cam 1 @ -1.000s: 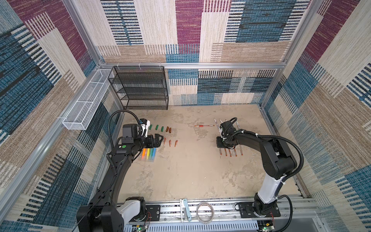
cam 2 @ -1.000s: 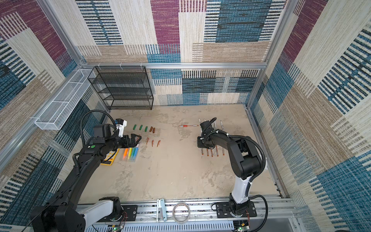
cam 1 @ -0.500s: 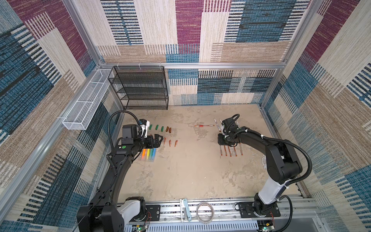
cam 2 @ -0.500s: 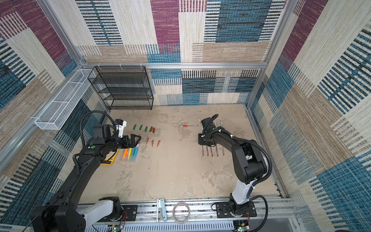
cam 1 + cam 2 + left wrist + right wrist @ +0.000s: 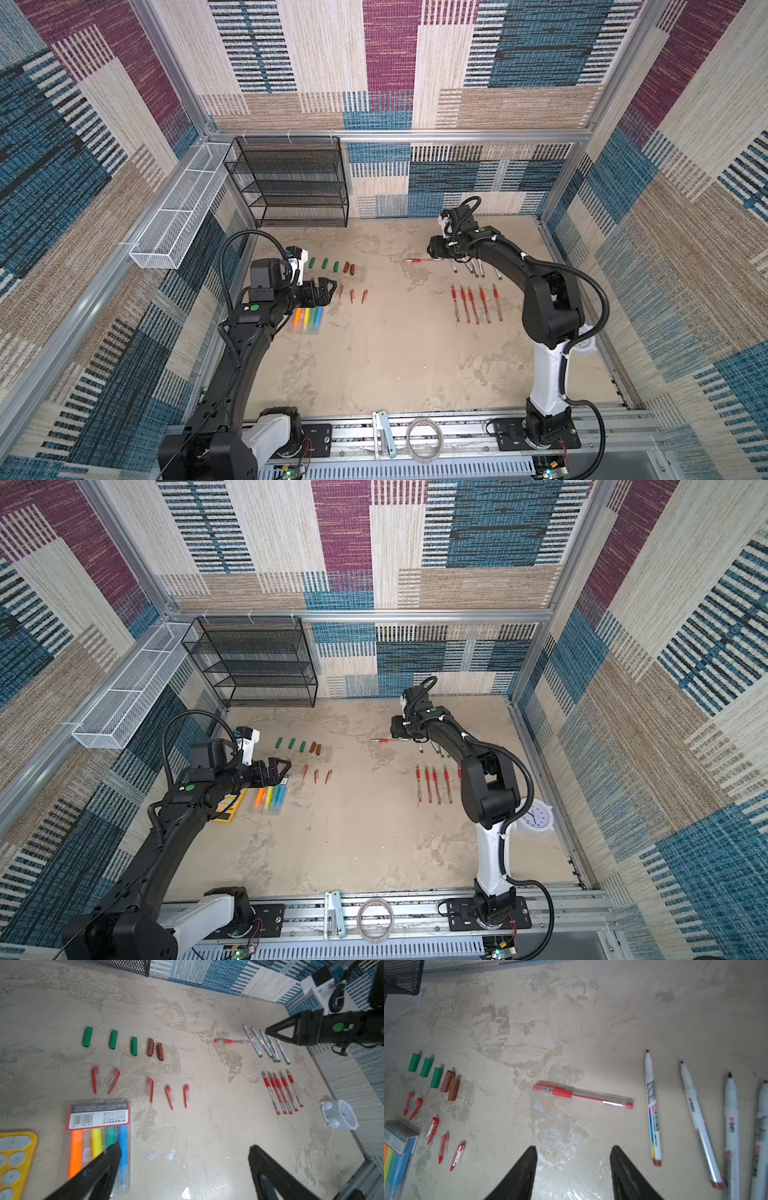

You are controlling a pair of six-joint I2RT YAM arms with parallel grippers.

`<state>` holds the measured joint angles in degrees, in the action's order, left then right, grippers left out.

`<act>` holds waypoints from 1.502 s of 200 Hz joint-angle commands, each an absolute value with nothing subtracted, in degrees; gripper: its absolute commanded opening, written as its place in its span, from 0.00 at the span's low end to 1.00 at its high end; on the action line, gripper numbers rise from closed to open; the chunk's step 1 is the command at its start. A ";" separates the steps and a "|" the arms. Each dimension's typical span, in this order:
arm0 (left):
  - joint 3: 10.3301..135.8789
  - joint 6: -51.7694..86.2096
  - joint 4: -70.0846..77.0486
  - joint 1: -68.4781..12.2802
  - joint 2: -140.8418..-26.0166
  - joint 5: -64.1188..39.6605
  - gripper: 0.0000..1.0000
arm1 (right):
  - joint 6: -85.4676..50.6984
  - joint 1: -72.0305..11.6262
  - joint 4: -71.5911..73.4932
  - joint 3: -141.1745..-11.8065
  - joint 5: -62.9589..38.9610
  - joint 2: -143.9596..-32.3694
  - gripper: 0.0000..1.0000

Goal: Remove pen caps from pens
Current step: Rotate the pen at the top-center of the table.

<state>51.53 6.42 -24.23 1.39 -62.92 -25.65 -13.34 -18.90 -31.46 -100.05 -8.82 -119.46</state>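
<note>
A capped clear pen with a red band (image 5: 420,260) (image 5: 581,1095) lies alone mid-table. My right gripper (image 5: 434,251) (image 5: 573,1149) hovers beside its end, open and holding nothing. Uncapped white-barrelled pens (image 5: 473,268) (image 5: 652,1105) lie fanned beside it. A row of uncapped red-banded pens (image 5: 473,303) (image 5: 280,1091) lies nearer the front. On the left lie loose green caps (image 5: 324,262) (image 5: 113,1039), brown caps (image 5: 349,268) (image 5: 154,1049) and slim red caps (image 5: 352,295) (image 5: 150,1088). My left gripper (image 5: 328,286) (image 5: 185,1151) stands open and empty next to the red caps.
A clear pack of highlighters (image 5: 309,320) (image 5: 97,1136) and a yellow tray (image 5: 228,808) lie under my left arm. A black mesh rack (image 5: 291,183) stands at the back left, a white wire basket (image 5: 178,216) on the left wall. A small white clock (image 5: 536,817) sits front right.
My right gripper has moved from the near row of red-banded pens toward the back, next to the lone capped pen, and its jaws have opened. The left arm has not moved.
</note>
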 commanded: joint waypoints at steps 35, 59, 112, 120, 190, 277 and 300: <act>51.47 5.73 -23.49 1.82 -62.07 -25.93 0.99 | -12.34 -18.73 -39.59 -126.68 -14.98 -138.78 0.62; 51.63 5.53 -24.18 1.93 -62.19 -25.64 0.99 | -13.23 -18.59 -42.43 -133.80 -16.31 -144.67 0.62; 52.11 6.33 -24.20 2.06 -62.39 -26.30 0.99 | -14.29 -18.46 -40.81 -128.39 -19.10 -144.72 0.62; 52.21 6.25 -24.21 2.02 -62.35 -26.56 0.99 | -14.32 -18.46 -39.57 -125.70 -19.79 -143.60 0.62; 51.42 6.76 -22.94 2.04 -62.88 -26.54 0.99 | -14.44 -18.46 -32.17 -106.73 -20.33 -133.20 0.59; 51.53 7.65 -22.35 2.05 -63.90 -27.30 0.99 | -13.50 -19.24 -32.88 -97.96 -13.97 -126.84 0.53; 51.68 7.73 -22.79 2.10 -63.90 -26.91 0.99 | -12.90 -19.75 -38.21 -105.96 -10.18 -130.66 0.51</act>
